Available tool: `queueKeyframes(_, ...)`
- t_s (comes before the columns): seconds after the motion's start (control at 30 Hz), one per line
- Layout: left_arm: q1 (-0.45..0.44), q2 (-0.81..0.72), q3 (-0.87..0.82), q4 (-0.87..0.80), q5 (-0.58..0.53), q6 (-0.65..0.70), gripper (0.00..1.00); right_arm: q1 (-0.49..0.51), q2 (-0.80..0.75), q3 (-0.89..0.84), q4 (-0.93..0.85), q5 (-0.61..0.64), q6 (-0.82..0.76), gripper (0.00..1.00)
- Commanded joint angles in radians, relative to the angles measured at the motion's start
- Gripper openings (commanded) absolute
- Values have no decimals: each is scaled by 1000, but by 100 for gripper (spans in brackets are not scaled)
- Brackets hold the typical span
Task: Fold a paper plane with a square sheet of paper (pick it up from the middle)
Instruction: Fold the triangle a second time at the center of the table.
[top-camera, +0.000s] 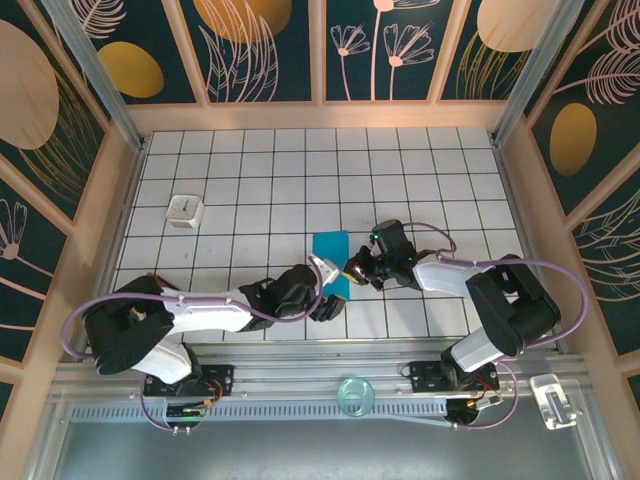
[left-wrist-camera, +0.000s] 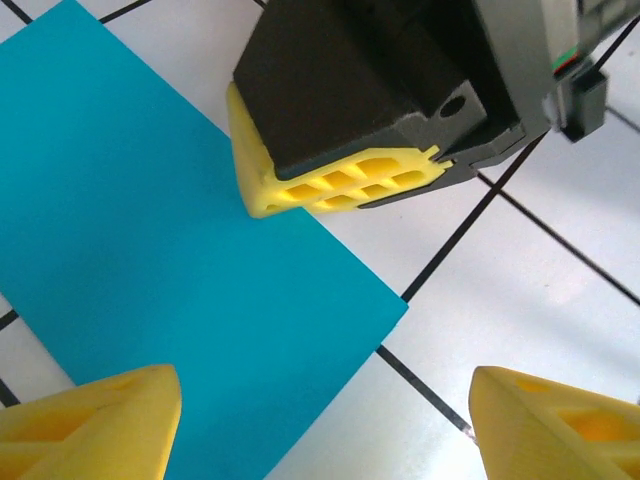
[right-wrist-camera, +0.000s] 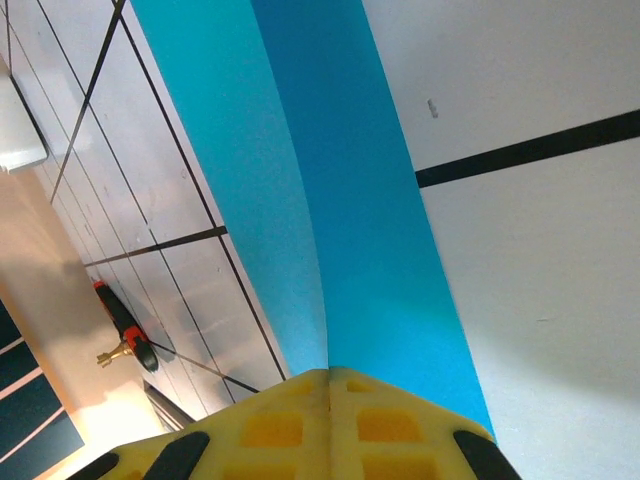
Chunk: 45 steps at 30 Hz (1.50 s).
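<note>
The square sheet of paper (top-camera: 331, 252) is teal-blue and lies on the white grid table, folded into a narrow doubled rectangle. In the right wrist view its two layers (right-wrist-camera: 340, 180) curve up and meet between the fingers of my right gripper (right-wrist-camera: 330, 395), which is shut on the long right edge. From the left wrist view the sheet (left-wrist-camera: 150, 250) lies flat, with the right gripper's yellow fingers (left-wrist-camera: 340, 182) at its edge. My left gripper (left-wrist-camera: 325, 425) hovers open over the sheet's near corner, one fingertip (left-wrist-camera: 100, 420) above the paper and the other (left-wrist-camera: 560, 425) above bare tile. The paper plane is not made yet.
A small white cube (top-camera: 185, 210) sits on the table at the far left. A clear round object (top-camera: 354, 396) and a clear bracket (top-camera: 553, 400) rest on the metal rail near the arm bases. Wooden walls enclose the table.
</note>
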Motion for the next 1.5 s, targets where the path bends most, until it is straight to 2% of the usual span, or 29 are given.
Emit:
queueKeyframes(0.0,-15,48,47,-21,-69,101,78,-8,-19,16,-15,-21,25,0)
queueKeyframes(0.13,-20,96,89,-21,-85,125,78,-8,-12,17,-12,-24,23,0)
queueKeyframes(0.23,-21,125,111,-24,-88,138,74,-9,-8,12,-6,-25,25,0)
queueKeyframes(0.3,-22,132,119,-24,-84,140,69,-9,-8,11,-5,-27,25,0)
queueKeyframes(0.47,-21,137,130,-30,-59,131,46,-11,-4,9,-2,-25,22,0)
queueKeyframes(0.57,-21,142,138,-40,-63,129,36,-11,-3,6,0,-26,23,0)
queueKeyframes(0.93,-21,146,139,-39,-51,84,6,-17,6,0,3,-22,18,0)
queueKeyframes(1.1,-22,127,112,-12,-40,66,0,-16,-9,-2,-5,-23,9,6)
queueKeyframes(1.17,-20,118,101,1,-21,55,0,-16,-30,-3,-21,-21,-4,12)
queueKeyframes(1.3,-18,109,85,26,63,29,0,-79,-121,5,-135,13,-87,24)
queueKeyframes(1.4,-15,105,73,43,118,-2,0,-130,-208,17,-251,58,-184,28)
queueKeyframes(1.47,-10,99,56,69,152,-26,0,-158,-251,17,-255,71,-233,30)
